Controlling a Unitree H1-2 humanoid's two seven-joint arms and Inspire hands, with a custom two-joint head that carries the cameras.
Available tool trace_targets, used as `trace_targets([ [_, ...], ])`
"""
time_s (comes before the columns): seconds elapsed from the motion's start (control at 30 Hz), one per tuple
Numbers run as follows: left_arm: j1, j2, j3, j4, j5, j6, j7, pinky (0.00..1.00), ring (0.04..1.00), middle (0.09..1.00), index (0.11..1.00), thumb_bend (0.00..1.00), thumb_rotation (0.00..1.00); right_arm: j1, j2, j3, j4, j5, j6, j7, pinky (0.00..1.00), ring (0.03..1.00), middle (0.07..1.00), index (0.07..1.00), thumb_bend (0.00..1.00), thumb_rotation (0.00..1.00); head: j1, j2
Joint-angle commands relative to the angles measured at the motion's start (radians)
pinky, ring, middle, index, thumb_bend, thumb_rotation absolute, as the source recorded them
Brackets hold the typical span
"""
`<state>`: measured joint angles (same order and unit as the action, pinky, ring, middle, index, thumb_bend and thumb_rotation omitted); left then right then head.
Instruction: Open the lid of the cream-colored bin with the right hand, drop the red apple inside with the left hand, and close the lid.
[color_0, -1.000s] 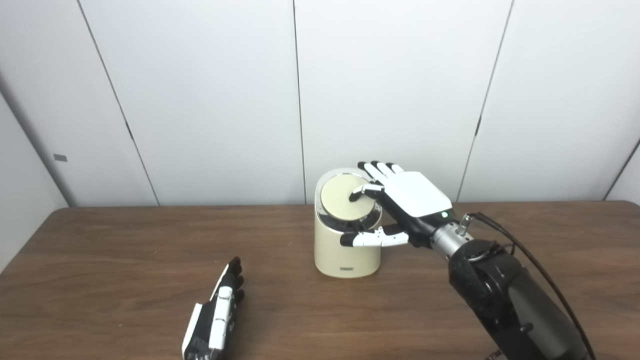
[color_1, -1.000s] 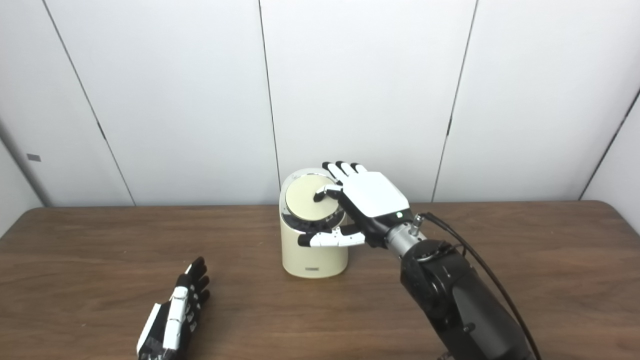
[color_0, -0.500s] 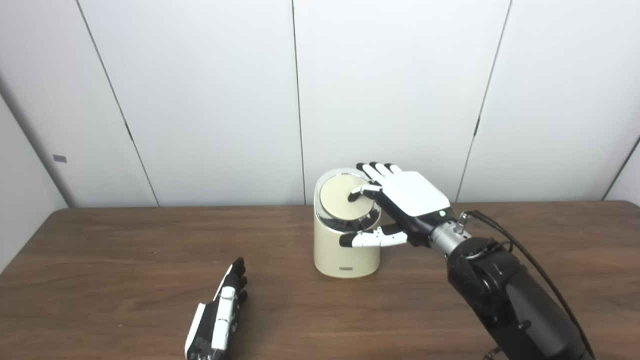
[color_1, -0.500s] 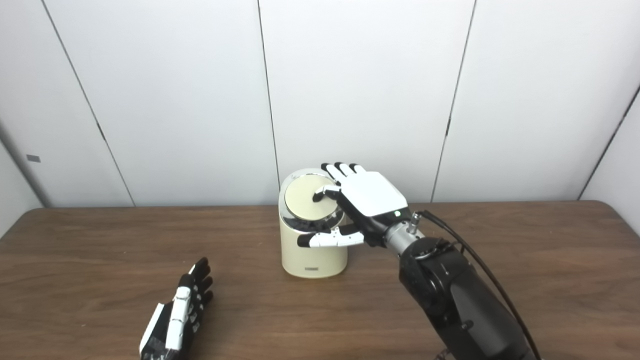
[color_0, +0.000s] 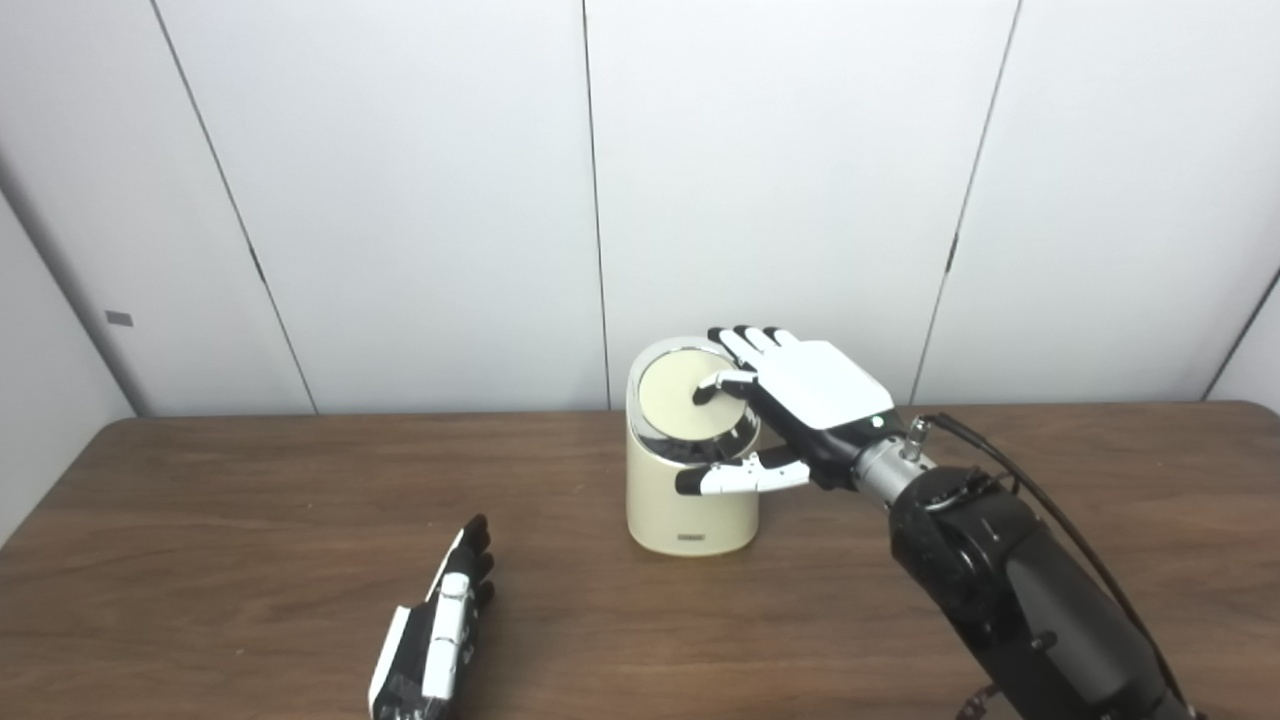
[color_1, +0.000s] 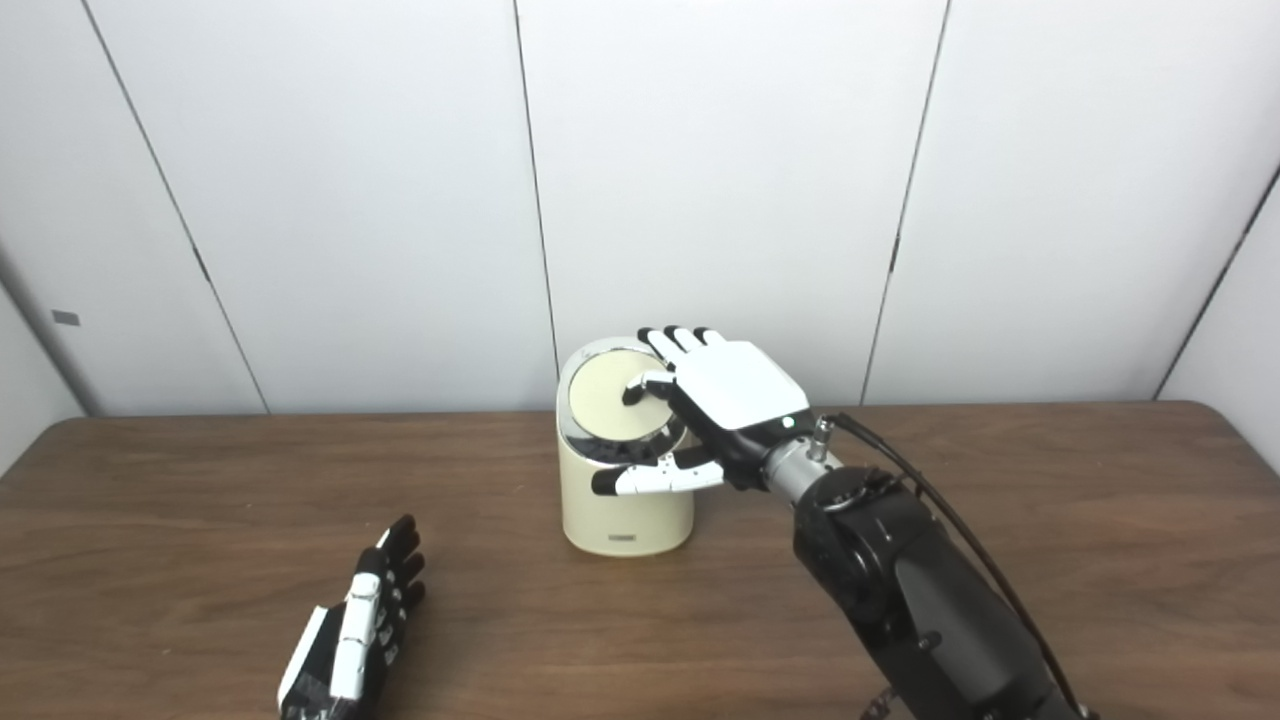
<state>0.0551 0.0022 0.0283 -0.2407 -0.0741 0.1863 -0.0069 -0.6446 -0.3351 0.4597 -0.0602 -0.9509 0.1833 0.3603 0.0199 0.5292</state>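
Little is changing over the last second: the right hand (color_0: 800, 400), fingers spread, is still pressing the round lid (color_0: 680, 395) of the cream-colored cylindrical bin (color_0: 688, 500), apparently closing it. No red apple is showing. The left hand (color_0: 435, 630) is held open on its side, empty, above the brown wooden table (color_0: 200, 520).

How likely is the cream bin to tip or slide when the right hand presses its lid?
Probably stable: the bin is squat, with a flat base on the table. The right hand presses from above on the lid, mostly downward. Its smooth shell might slide under sideways push.
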Motion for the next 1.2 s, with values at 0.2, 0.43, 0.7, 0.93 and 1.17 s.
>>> trace_targets([
  [0.2, -0.027, -0.005, -0.003, -0.018, 0.003, -0.024, 0.001, 1.00, 1.000, 1.000, 1.000, 0.67, 0.99, 0.010, -0.008, 0.005, -0.004, -0.007, 0.020, 0.077, 1.00, 1.000, 1.000, 0.764, 0.70, 1.00, 0.000, -0.005],
  [0.43, -0.027, -0.011, -0.001, -0.014, -0.006, -0.025, -0.001, 1.00, 1.000, 1.000, 1.000, 0.66, 0.98, 0.005, -0.001, -0.041, -0.076, 0.000, 0.018, 0.045, 1.00, 1.000, 1.000, 0.778, 0.68, 1.00, 0.002, -0.007],
  [0.7, -0.024, -0.009, -0.002, -0.013, -0.004, -0.034, -0.003, 1.00, 1.000, 1.000, 1.000, 0.66, 0.99, 0.009, 0.001, -0.113, -0.158, -0.006, 0.036, 0.045, 1.00, 1.000, 0.998, 0.790, 0.62, 0.99, 0.004, -0.007],
  [0.93, -0.025, -0.007, 0.005, -0.010, -0.007, -0.030, -0.002, 1.00, 1.000, 1.000, 1.000, 0.65, 0.98, 0.034, -0.004, -0.140, -0.176, -0.016, 0.029, 0.043, 1.00, 1.000, 0.990, 0.790, 0.59, 0.98, 0.000, -0.007],
  [1.17, -0.023, -0.006, 0.003, -0.012, -0.003, -0.031, -0.003, 1.00, 1.000, 1.000, 1.000, 0.67, 0.97, 0.054, 0.002, -0.153, -0.178, -0.005, 0.030, 0.040, 1.00, 1.000, 0.979, 0.796, 0.58, 0.95, 0.002, -0.006],
])
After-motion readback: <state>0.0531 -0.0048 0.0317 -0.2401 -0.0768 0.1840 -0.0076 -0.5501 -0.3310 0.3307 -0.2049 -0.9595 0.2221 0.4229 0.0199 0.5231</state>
